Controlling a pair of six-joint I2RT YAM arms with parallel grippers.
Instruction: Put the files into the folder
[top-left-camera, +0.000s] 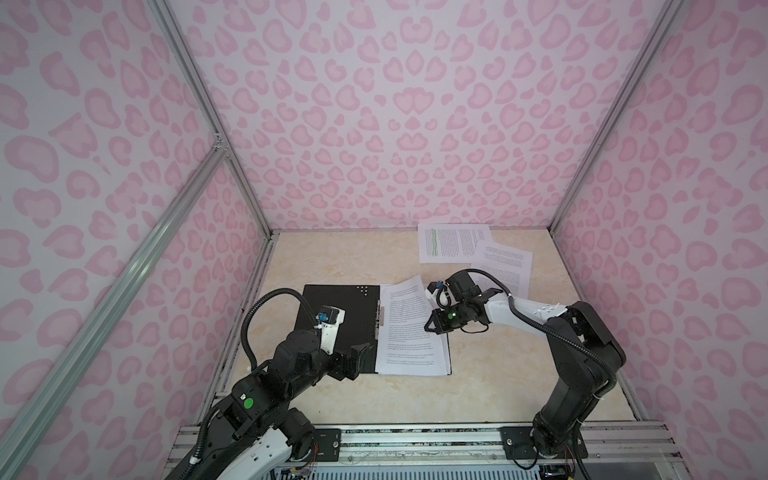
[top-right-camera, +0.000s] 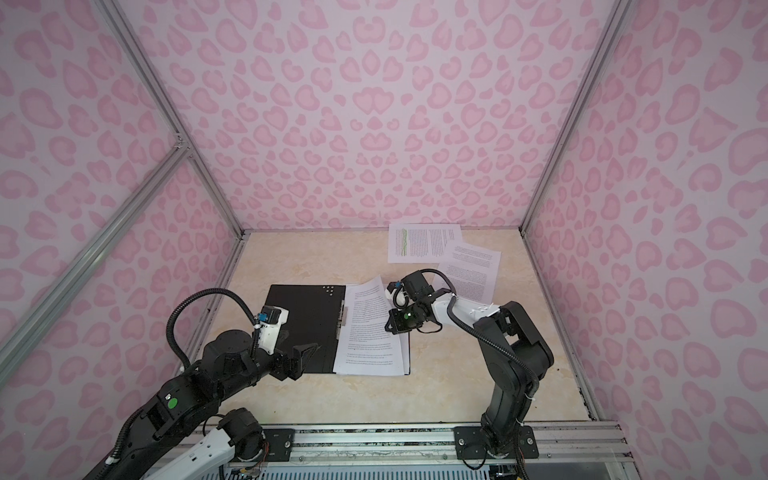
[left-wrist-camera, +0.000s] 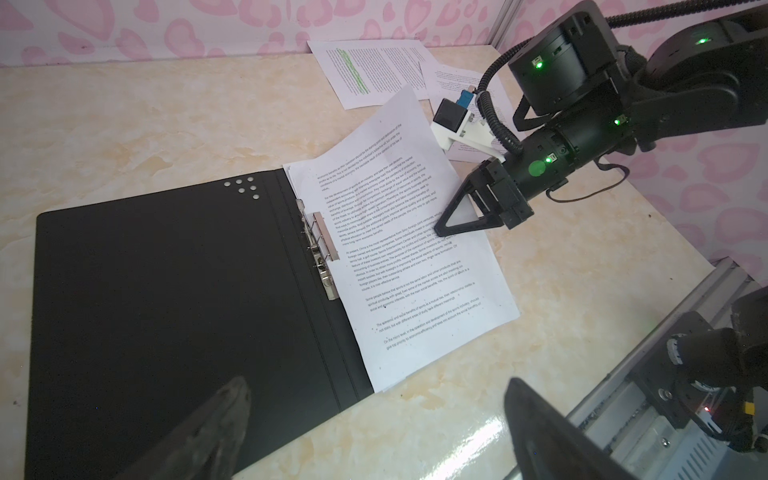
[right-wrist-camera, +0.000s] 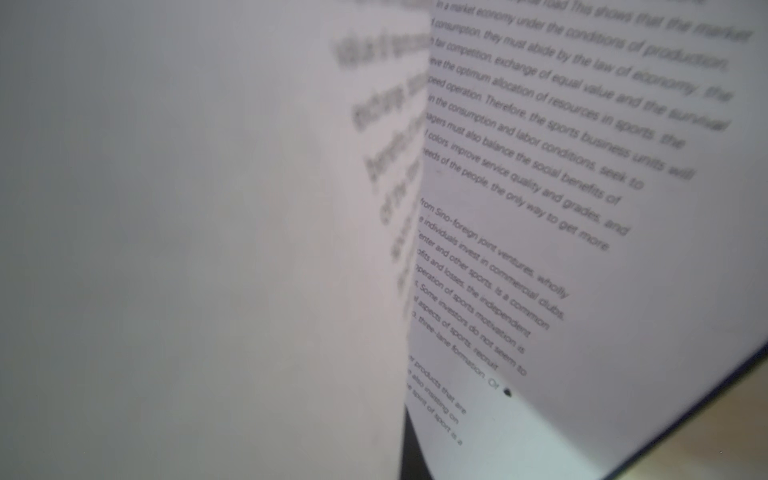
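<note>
Overhead, in both top views, the folder lies open on the table with its black inside up. Its left half is bare and its right half carries a stack of the files. The top sheet sits skewed on that stack, far corner raised. The right claw is closed at this sheet's right edge. The left claw hangs spread wide and empty over the folder's near part. Two files lie outside, far right on the table: a highlighted sheet and a plain sheet overlapping its corner.

Left wrist view: the metal clip runs along the spine. The top sheet's inner edge lies just beside it, not squared to the pages beneath.

Right wrist view: a blurred page bows up close to the lens above the flat page under it. This suggests a pinch rather than a press, though the fingers are hidden.

The step in hand is judged to be seating this sheet. It is best turned until its edges run parallel to the stack, slid low toward the spine, and let go only once flat. A quick or high pull risks dragging the pages below, which the idle left claw could pin.
</note>
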